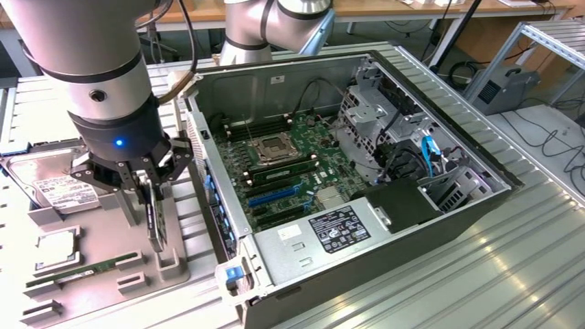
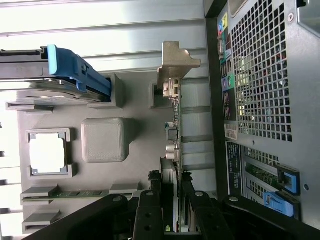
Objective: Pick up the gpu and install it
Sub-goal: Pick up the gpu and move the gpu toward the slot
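The gpu (image 1: 157, 229) hangs on edge above a slot of the grey holder tray (image 1: 109, 212), to the exterior view's left of the open computer case (image 1: 366, 171). My gripper (image 1: 149, 195) is down over the card's upper edge. In the wrist view the gpu (image 2: 172, 135) shows edge-on, with its silver bracket (image 2: 176, 62) at the far end. My gripper (image 2: 171, 200) has its black fingers (image 2: 150, 205) pressed against both faces of the card. The card is lifted out of the holder. The motherboard (image 1: 283, 164) with a blue slot (image 1: 274, 195) lies exposed inside the case.
The tray holds a hard drive (image 1: 46, 178), a CPU (image 1: 55, 250) and a green memory stick (image 1: 82, 271). The case's perforated rear wall (image 2: 260, 90) stands close beside the card. A second robot arm base (image 1: 265, 27) rises behind the case.
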Controlling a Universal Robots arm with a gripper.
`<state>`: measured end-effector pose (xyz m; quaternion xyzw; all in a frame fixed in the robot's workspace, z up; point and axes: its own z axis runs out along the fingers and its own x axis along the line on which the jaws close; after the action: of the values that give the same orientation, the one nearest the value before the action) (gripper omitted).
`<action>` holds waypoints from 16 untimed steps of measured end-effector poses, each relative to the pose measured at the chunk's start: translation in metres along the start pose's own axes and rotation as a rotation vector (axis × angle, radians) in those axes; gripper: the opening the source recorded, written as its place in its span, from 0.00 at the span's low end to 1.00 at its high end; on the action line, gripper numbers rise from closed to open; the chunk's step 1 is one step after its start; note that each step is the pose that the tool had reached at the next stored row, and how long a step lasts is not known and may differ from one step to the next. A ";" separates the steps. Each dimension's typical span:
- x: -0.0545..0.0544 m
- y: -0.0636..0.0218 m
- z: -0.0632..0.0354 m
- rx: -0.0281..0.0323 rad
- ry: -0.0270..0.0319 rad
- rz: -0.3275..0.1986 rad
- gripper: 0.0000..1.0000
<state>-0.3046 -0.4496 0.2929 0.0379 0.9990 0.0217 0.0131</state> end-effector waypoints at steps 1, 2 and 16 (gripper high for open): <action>0.000 0.0000 -0.0002 0.0000 0.0000 0.000 0.26; 0.000 0.0000 -0.0005 0.0000 0.0000 0.000 0.26; 0.000 0.0001 -0.0027 0.0000 0.0000 0.000 0.26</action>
<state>-0.3046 -0.4496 0.2955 0.0379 0.9990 0.0217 0.0131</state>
